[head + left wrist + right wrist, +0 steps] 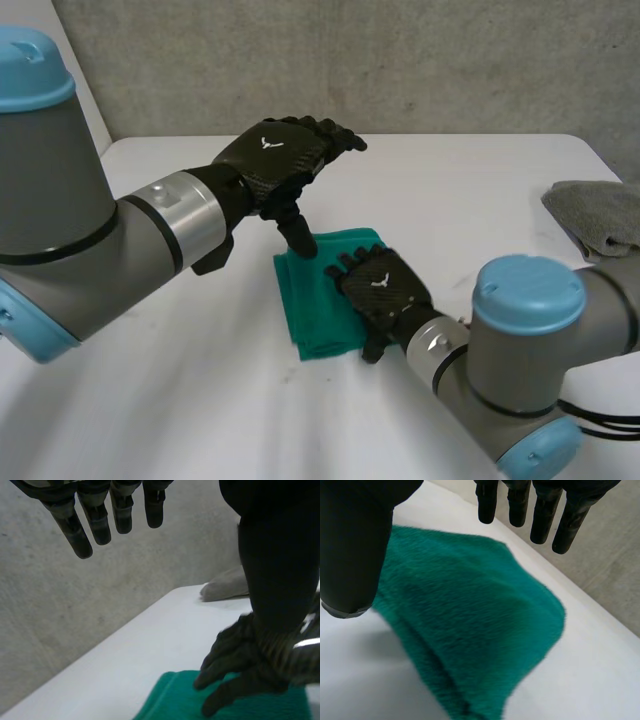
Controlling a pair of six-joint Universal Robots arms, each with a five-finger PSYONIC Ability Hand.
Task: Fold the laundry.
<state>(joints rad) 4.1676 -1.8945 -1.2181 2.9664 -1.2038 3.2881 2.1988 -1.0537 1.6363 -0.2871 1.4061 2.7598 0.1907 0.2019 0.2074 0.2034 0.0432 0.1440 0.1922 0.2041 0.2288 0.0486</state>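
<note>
A folded teal-green cloth (318, 300) lies in the middle of the white table (180, 380). My left hand (280, 155) hangs in the air above the cloth's far edge, open, with straight fingers (95, 522) and the thumb pointing down. My right hand (382, 290) is low over the cloth's right side, open and holding nothing. In the right wrist view its straight fingers (542, 510) reach out over the green cloth (470, 630). The left wrist view has the right hand (240, 672) on the green cloth (172, 700).
A crumpled grey cloth (600, 215) lies at the table's far right edge, and the grey cloth (227, 585) sits beyond the right hand in the left wrist view. A concrete wall (400, 60) stands behind the table.
</note>
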